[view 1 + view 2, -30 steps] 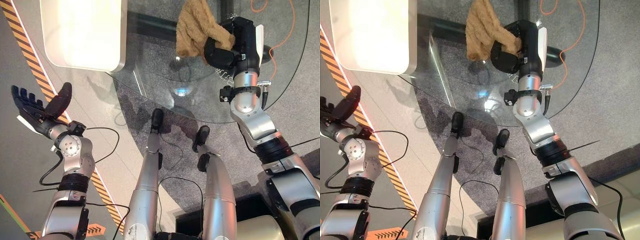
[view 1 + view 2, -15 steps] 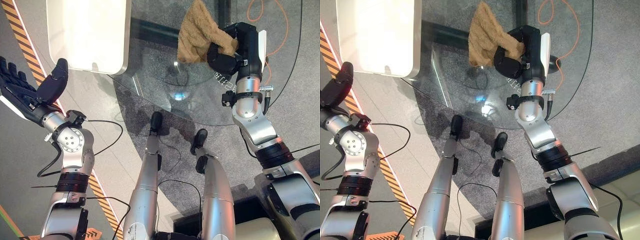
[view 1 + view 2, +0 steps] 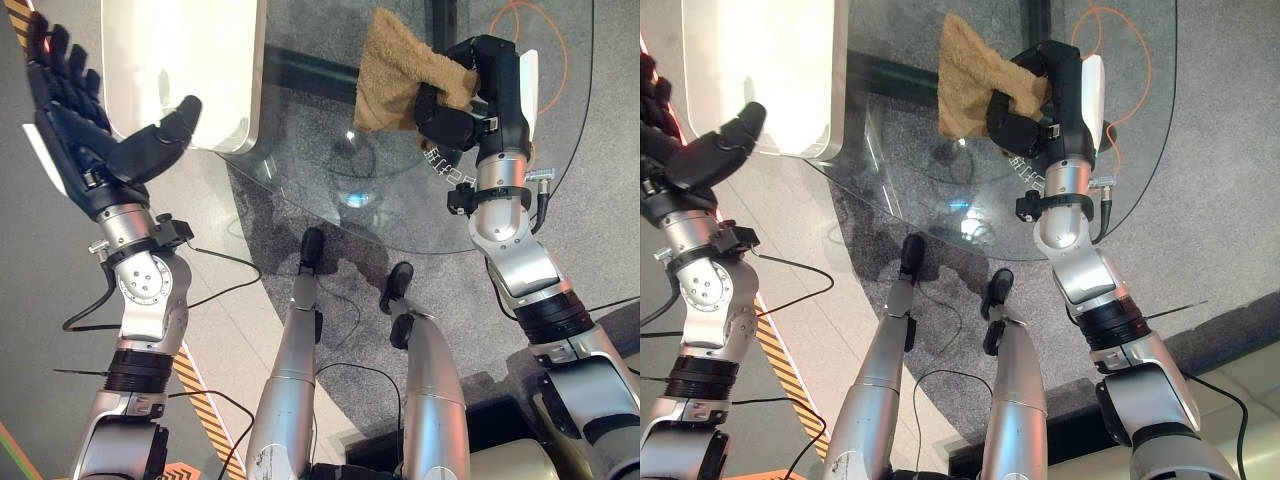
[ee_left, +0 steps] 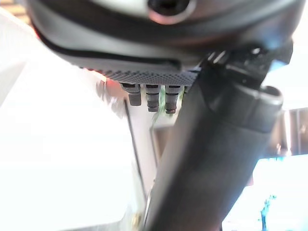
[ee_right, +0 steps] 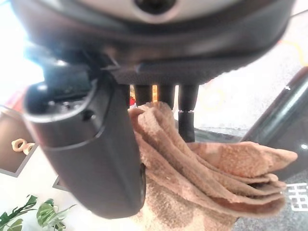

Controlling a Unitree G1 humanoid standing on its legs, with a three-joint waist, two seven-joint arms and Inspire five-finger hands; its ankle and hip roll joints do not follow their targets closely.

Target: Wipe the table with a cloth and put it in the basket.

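Grey speckled carpet lies under a round glass table [image 3: 300, 160], seen through its top. Right hand [image 3: 470, 95]: fingers and thumb curled round a bunched corner of the tan cloth [image 3: 392, 72]; in the right wrist view the folds are pinched between thumb and fingers [image 5: 185, 103], the rest of the cloth hanging beyond the fingertips toward the glass. Left hand [image 3: 95, 140]: raised, fingers straight and spread, thumb out, holding nothing; just past its fingertips sits a white, brightly lit rounded container [image 3: 185, 60], probably the basket. Judged step: holding the cloth up above the glass. Next move calls for lifting the cloth higher and forward as the left hand comes in. An orange cable [image 3: 545, 40] lies on the floor beyond the right hand.
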